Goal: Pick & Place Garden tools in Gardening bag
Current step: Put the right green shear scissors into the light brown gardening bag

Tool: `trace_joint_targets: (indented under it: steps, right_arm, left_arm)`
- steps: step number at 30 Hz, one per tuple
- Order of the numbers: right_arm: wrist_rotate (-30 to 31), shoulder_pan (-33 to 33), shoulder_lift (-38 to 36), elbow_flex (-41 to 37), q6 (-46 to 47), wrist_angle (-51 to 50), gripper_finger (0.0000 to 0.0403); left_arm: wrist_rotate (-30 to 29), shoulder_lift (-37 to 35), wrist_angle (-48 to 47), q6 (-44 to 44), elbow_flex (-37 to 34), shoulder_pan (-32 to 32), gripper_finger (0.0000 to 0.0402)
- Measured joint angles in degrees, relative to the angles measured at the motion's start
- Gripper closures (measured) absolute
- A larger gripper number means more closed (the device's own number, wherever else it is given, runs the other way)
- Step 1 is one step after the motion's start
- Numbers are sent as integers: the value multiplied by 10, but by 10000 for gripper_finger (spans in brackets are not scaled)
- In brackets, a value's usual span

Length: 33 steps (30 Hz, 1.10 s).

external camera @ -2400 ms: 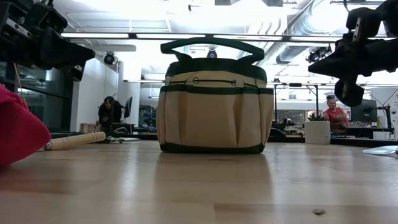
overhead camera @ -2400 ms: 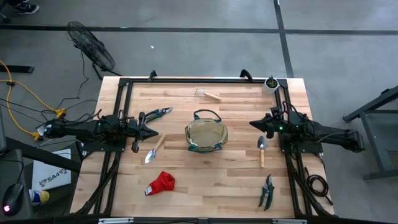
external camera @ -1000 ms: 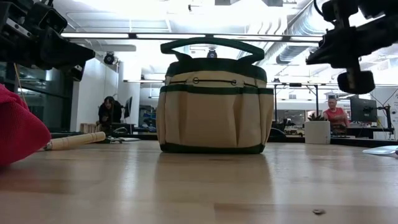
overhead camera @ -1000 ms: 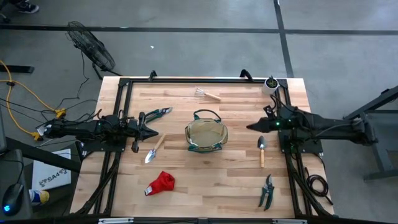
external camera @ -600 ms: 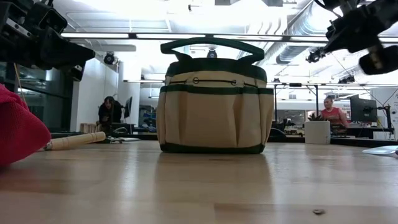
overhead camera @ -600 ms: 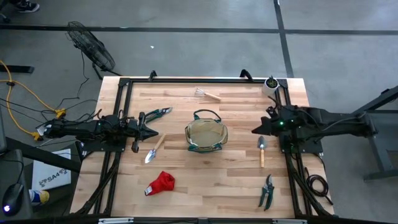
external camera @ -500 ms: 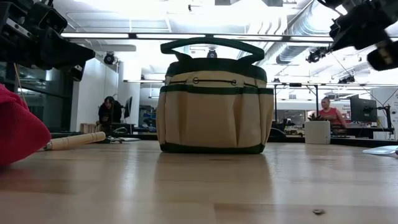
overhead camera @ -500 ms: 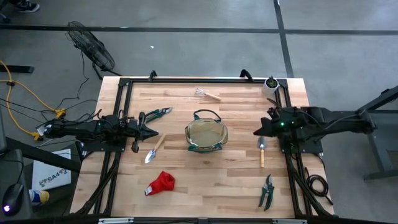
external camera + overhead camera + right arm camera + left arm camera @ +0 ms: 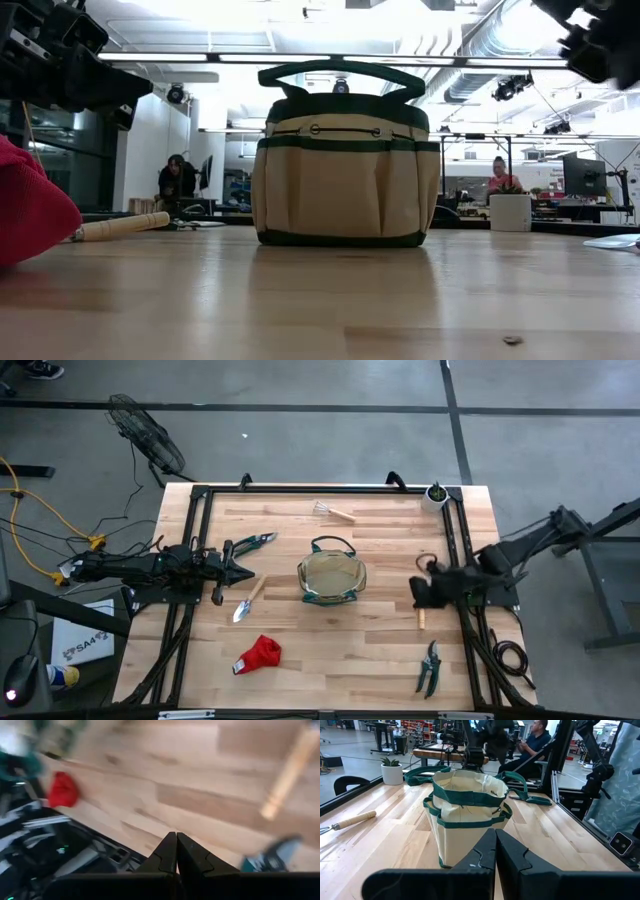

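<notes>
Right gripper [image 9: 422,592], fingers closed and empty, above trowel [image 9: 421,614] right of gardening bag [image 9: 331,577]; handle points to the front (left arm distant).

- Below the right hand [image 9: 421,592], a trowel [image 9: 421,606] lies on bare tabletop [image 9: 380,650].
- The gardening bag [image 9: 331,577] stands between both hands, its mouth open upward.

The right pincer [image 9: 421,593] has swung from beside the bag down over the right-hand trowel [image 9: 421,617].
</notes>
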Motion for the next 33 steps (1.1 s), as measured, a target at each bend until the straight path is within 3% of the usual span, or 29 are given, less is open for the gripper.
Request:
trace_joint_targets:
  steps: [7, 15, 18, 24, 33]
  right_arm:
    - [-45, 103, 70, 0, 129, 0, 401]
    - [-82, 188, 111, 0, 186, 6, 401]
    - [-78, 217, 120, 0, 161, 18, 400]
    - [-15, 258, 129, 0, 104, 30, 400]
    - [21, 274, 129, 0, -37, 35, 400]
  left_arm:
    - [0, 0, 0, 0, 0, 0, 402]
    - [0, 0, 0, 0, 0, 0, 402]
    - [0, 0, 0, 0, 0, 0, 402]
    - [0, 0, 0, 0, 0, 0, 402]
    - [0, 0, 0, 0, 0, 0, 402]
